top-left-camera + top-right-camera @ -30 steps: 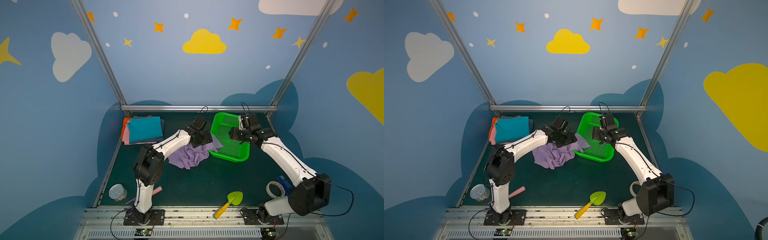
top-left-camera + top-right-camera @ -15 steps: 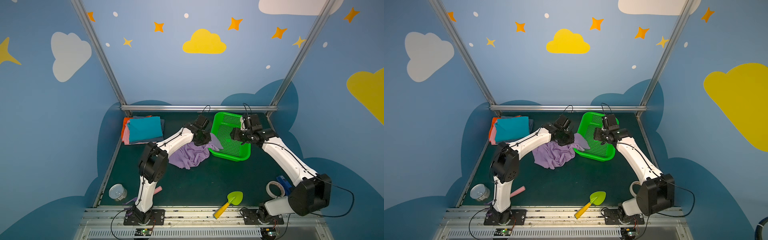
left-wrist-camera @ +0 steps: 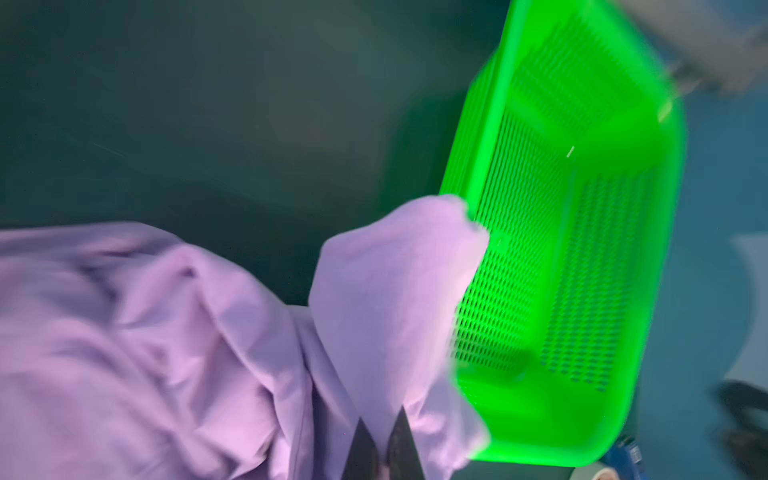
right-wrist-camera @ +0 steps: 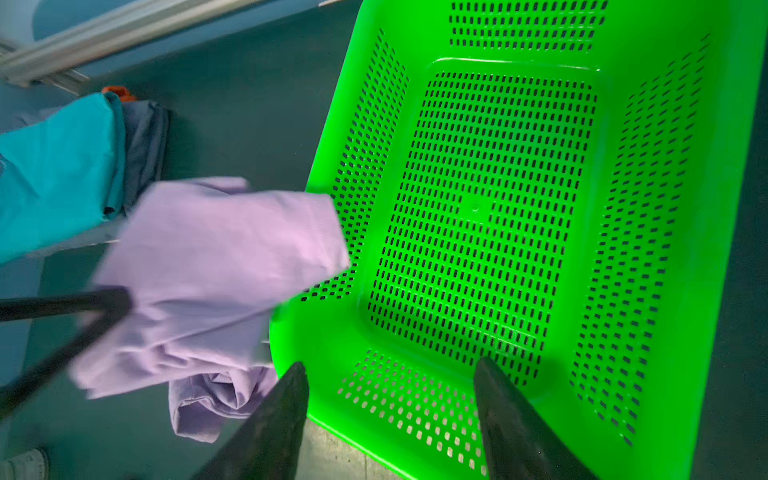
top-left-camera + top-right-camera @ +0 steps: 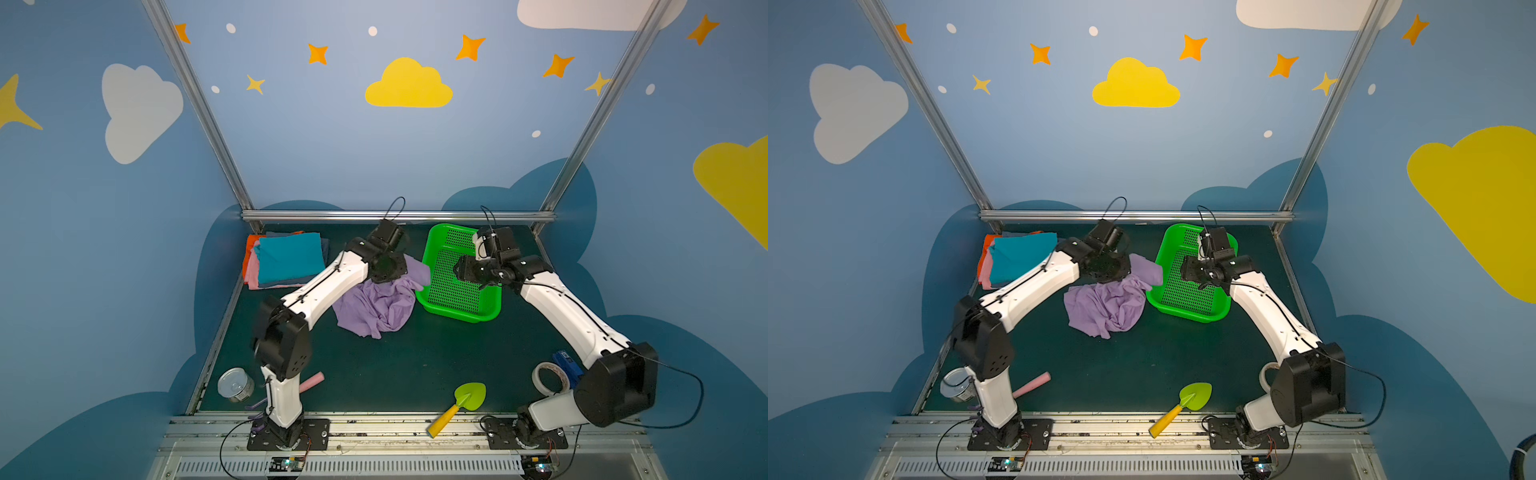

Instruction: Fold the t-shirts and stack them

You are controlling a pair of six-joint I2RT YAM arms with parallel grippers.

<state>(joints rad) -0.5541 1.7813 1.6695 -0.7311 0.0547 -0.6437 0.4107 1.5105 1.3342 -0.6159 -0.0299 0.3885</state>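
Jaws of the left gripper are pressing together on a fold of the lavender t-shirt. The left wrist view is showing the two dark tips with the cloth pinched between them, though the picture there is blurring a little. In both top views this t-shirt is lying crumpled on the dark green worktop, near its middle, and the left arm is reaching over the far part of it. One flap of the cloth is sticking out from the heap, just beside the left wall of the green basket. From the right wrist view this flap is overlapping the basket rim, but I cannot tell if it is touching the plastic. The right gripper is hovering over the inside of the basket; its jaws are standing spread apart and are gripping nothing. The folded t-shirts are sitting in one stack at the far left corner of the worktop, well apart from the basket, with the teal one lying on top and grey-blue, pink and orange edges showing under it. Near the front edge a tin can, a pink stick, a toy shovel and a roll of tape are lying, all well apart from the lavender cloth.
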